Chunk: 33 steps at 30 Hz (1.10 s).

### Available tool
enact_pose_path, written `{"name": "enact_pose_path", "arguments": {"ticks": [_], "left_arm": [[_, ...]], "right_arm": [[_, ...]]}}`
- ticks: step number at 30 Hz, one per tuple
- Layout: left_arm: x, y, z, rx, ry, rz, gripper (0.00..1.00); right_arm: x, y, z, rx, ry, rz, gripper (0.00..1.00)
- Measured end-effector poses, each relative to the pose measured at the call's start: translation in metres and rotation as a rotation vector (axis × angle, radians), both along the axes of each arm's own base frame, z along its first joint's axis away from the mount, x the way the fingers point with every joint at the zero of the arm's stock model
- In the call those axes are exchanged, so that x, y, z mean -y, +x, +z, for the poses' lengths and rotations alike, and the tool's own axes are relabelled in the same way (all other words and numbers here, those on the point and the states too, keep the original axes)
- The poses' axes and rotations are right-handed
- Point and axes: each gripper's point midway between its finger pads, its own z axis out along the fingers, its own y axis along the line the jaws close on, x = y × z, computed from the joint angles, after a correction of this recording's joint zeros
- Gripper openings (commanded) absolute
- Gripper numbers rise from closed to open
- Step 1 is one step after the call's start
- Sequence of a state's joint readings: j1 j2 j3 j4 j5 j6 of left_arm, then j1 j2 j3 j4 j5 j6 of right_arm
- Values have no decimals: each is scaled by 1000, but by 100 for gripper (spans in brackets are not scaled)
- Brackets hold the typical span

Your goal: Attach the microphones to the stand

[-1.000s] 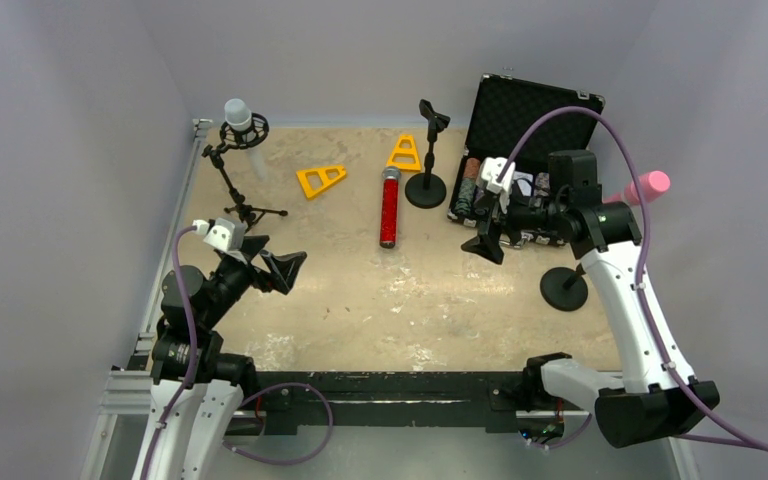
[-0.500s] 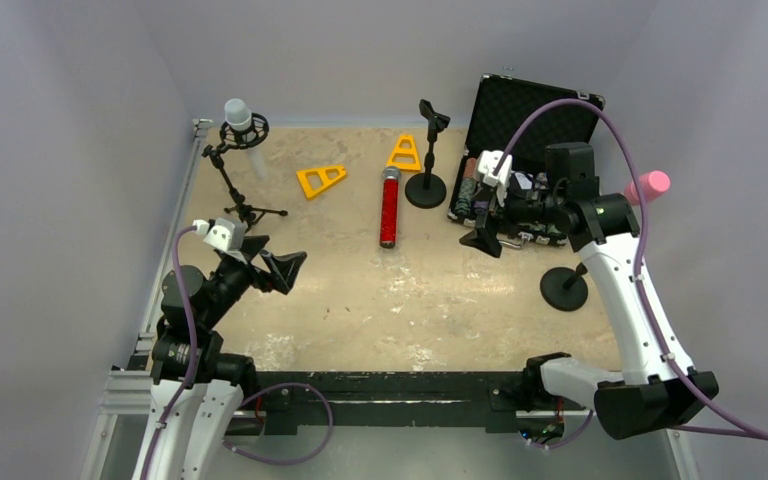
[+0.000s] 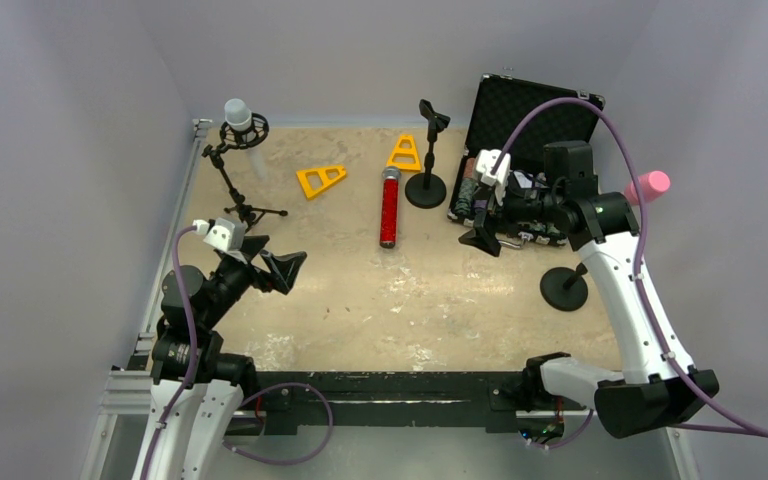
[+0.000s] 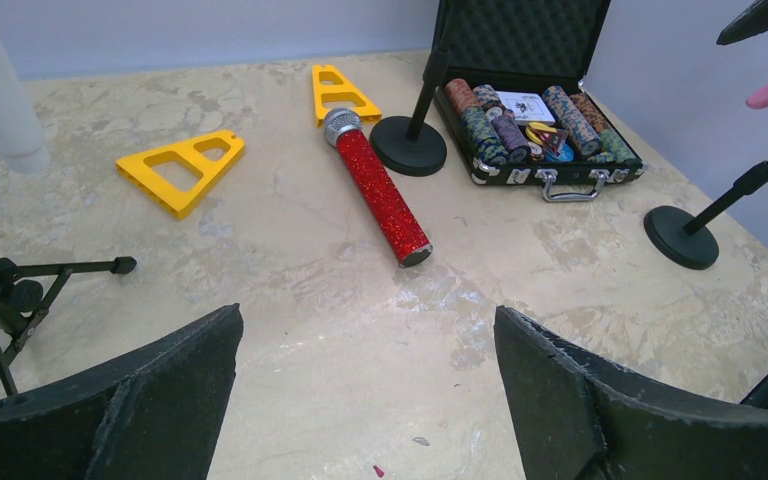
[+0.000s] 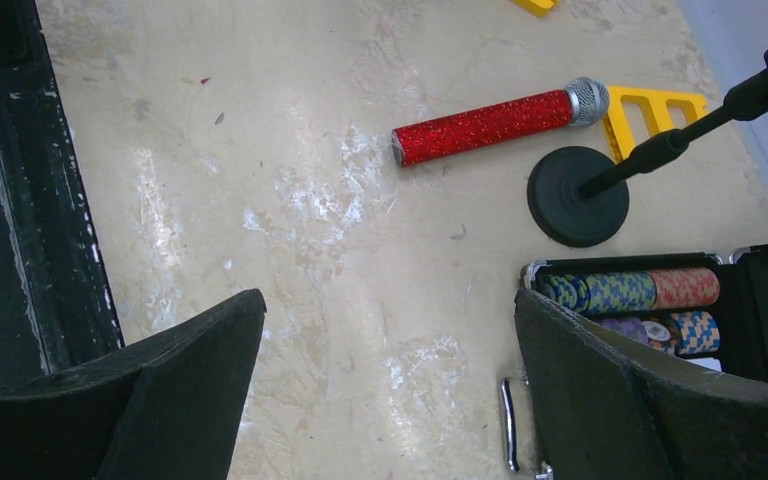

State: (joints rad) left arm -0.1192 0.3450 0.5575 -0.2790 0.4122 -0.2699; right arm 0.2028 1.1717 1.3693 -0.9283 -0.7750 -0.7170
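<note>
Overhead and wrist views of the unmounted glittery red microphone with a silver mesh head (image 3: 388, 208), which lies flat on the mottled beige tabletop (image 3: 400, 300) near its middle. Its long axis runs near to far, mesh head at the far end. The head is close beside the round base of the empty black clip stand (image 3: 427, 160). The right gripper (image 3: 484, 240) hangs at the near edge of the open black case of poker chips (image 3: 530, 130) with its jaws spread wide and nothing between them. The microphone lies to its left and a little farther out, crosswise in the right wrist view. The left gripper (image 3: 278, 268), likewise wide open and empty, sits nearer the bases, and the microphone lies ahead and to its right. The right arm is judged slightly the closer. The all-pink microphone (image 3: 646, 184) and the white microphone with a grey mesh head (image 3: 239, 117) appear already held on stands at either side
</note>
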Motion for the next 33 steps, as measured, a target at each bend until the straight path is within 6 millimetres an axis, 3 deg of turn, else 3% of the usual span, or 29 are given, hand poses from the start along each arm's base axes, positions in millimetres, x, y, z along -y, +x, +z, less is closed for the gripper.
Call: {"name": "enact_pose_path", "arguments": {"ticks": [9, 21, 27, 33], "left_arm": [[0, 0, 0, 0, 0, 0, 99], [0, 0, 0, 0, 0, 0, 99], [0, 0, 0, 0, 0, 0, 99], [0, 1, -1, -7, 1, 0, 99]], "right_arm": [[0, 1, 1, -3, -3, -9, 99], [2, 16, 1, -23, -13, -63, 99], [1, 32, 5, -23, -8, -105, 99], [-1, 59, 8, -28, 10, -174, 99]]}}
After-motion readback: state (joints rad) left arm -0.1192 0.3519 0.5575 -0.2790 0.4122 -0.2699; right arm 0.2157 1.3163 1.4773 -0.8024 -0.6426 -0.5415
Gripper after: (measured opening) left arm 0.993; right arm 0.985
